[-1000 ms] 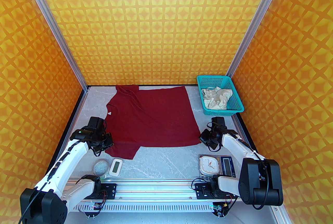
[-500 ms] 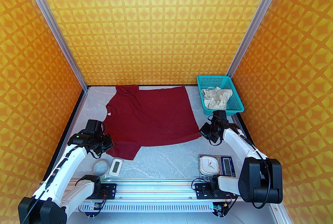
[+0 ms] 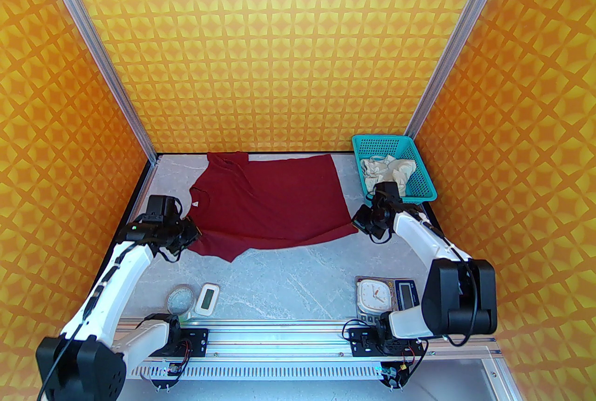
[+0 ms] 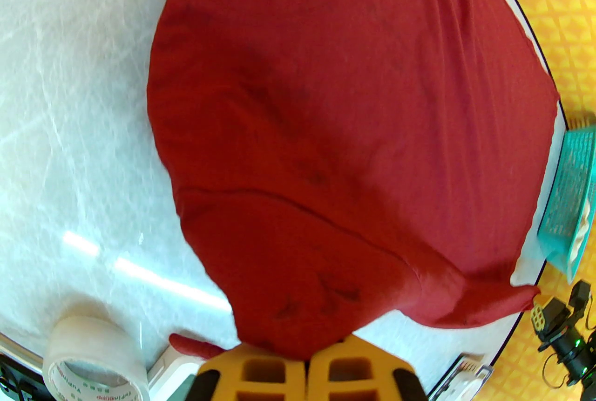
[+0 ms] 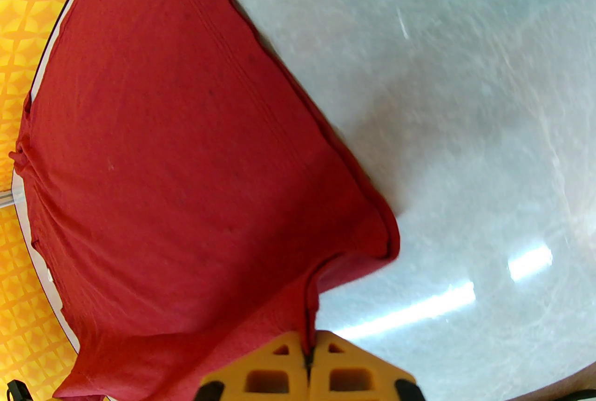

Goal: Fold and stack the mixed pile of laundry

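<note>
Flanking shirt (image 3: 274, 203): basket (image 3: 423, 173), tape roll (image 3: 180, 299), scale (image 3: 406, 295).

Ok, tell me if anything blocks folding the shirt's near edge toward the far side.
Nothing visible does: left gripper and right gripper clamp the red shirt, its top is bare, the teal basket stands clear on the right.

Red shirt (image 3: 274, 203), left claw (image 3: 193, 234) clamping sleeve, right claw (image 3: 357, 222) clamping hem, shorts (image 3: 384, 175) in basket (image 3: 382, 139)
</note>
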Motion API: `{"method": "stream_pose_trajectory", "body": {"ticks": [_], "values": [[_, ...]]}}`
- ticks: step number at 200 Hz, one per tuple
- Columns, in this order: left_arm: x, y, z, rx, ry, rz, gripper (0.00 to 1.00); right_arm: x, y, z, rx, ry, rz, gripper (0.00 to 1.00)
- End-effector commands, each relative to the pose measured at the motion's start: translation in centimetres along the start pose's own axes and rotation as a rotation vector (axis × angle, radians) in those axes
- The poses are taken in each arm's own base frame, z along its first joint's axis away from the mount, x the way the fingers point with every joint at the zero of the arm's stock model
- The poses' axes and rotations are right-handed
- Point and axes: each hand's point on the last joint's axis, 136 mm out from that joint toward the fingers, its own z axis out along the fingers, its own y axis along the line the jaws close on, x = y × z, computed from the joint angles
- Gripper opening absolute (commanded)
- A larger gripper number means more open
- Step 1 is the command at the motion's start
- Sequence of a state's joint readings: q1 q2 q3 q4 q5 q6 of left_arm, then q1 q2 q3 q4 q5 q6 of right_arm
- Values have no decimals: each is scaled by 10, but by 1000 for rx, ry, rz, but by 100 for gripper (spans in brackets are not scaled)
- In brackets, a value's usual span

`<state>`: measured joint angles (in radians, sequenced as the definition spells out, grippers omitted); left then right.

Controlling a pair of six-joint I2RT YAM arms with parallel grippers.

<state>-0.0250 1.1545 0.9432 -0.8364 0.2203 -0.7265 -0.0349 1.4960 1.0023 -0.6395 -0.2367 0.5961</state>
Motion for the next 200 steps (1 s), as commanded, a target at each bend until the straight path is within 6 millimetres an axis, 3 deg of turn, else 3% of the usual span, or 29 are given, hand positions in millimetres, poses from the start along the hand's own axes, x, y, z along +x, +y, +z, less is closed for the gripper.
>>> {"method": "stream_pose_trajectory", "body": {"ticks": [1,76,177,193,200], "values": [[-26,-20,2,57,-49,9,0,-18,11,0,-11,-32,-27,0],[-65,-24,35,61,-71,-17,0,-46,27,27,-3,-41,-26,0],[-77,7,75,8,-34,-63,0,-66,45,66,-1,-22,-31,0],[-79,9,84,7,-27,-73,0,-72,47,72,-3,-23,-27,7],[-81,8,88,13,-24,-73,8,-74,50,75,-15,-24,-27,10]]}}
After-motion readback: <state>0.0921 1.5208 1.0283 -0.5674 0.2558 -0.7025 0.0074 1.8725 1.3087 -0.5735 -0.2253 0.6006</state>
